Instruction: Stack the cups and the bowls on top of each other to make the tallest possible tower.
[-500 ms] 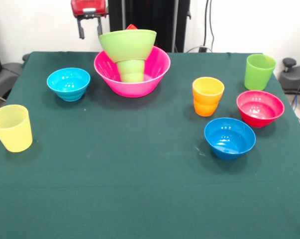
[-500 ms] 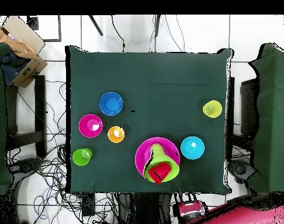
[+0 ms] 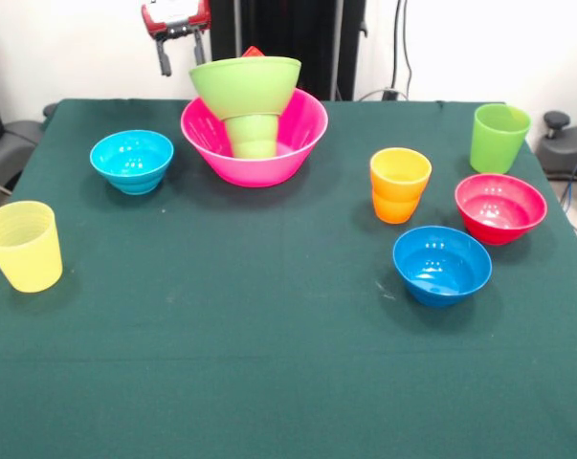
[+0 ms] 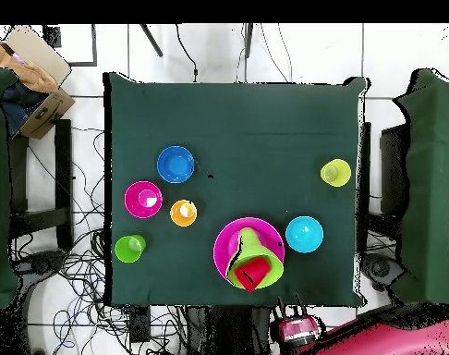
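We see only a red sliver of the red cup (image 3: 254, 52) behind the lime green bowl (image 3: 246, 84), while the gripper (image 3: 181, 48), fingers parted, grasps nothing.

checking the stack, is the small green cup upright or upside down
Upright: the small green cup narrows toward its base inside the pink bowl, holding up the lime green bowl.

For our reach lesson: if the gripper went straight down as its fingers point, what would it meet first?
Likely nothing on the table: overhead, the gripper hangs just past the table's robot-side edge, near the tower; depth is unclear.
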Controlling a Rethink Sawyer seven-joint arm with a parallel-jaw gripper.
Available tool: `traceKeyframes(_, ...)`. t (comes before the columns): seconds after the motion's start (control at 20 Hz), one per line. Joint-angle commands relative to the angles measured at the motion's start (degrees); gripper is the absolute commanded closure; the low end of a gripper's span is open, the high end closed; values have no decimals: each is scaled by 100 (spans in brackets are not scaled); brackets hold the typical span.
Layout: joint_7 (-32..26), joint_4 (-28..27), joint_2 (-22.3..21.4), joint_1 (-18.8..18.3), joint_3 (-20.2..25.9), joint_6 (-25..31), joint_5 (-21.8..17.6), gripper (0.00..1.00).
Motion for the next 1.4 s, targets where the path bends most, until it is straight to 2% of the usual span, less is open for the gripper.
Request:
traceKeyframes(0.05,-321,161,1138,237,1086,-314,-189,0)
traceKeyframes(0.2,-717,295,1197,632,900,-395,393,0)
traceKeyframes(0.3,-504,490,944,1320,558,250,1148,0)
traceKeyframes(0.45,-52,732,565,2031,352,622,1902,0)
traceKeyframes(0.65,267,810,374,2711,333,685,2594,0)
traceKeyframes(0.8,668,1004,15,3205,336,1056,3094,0)
traceKeyframes(0.9,827,1076,-118,3472,332,1255,3328,0)
traceKeyframes(1.1,987,1176,-283,3774,304,1385,3530,0)
traceKeyframes(1.25,1189,1257,-701,3959,242,2127,3492,0)
traceKeyframes(1.4,1227,1246,-745,3996,221,2447,3560,0)
